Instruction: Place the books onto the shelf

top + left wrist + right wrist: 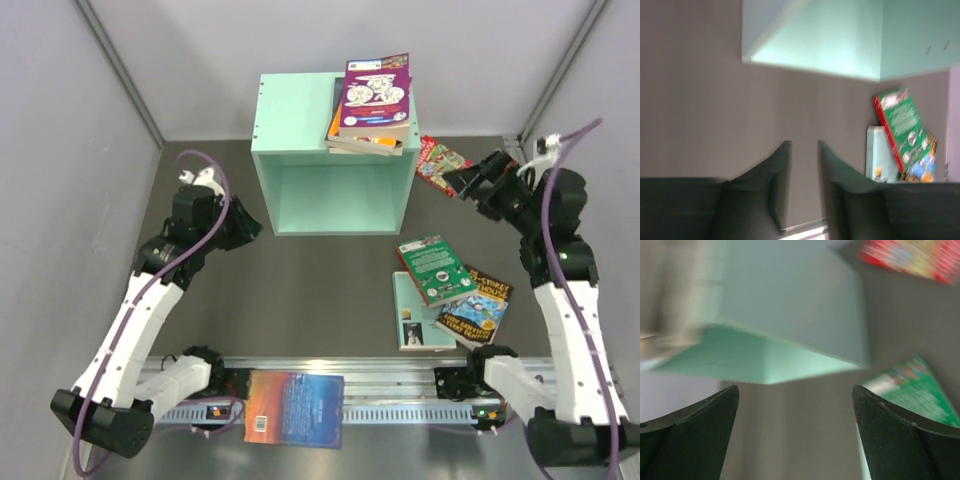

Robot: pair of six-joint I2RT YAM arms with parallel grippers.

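Grippers: left gripper [805, 147] with fingers slightly parted and nothing between them, over the table [320, 270], just left of the shelf [290, 110]. Right gripper [795, 390] spread wide, holding nothing, raised to the shelf's right, near a red book [440, 158] lying flat.

Shelf: mint-green box at the table's far middle, open front facing the arms.

- On its roof: stack of books [368, 120], purple one uppermost.
- Nearer, to the right: green book [435, 268] overlapping a pale book [412, 320] and a blue-orange book [480, 308].
- Near edge: blue book [295, 408] across the rail [400, 385].

A lab test cell: grey partition walls [60, 150], aluminium rail [400, 382].
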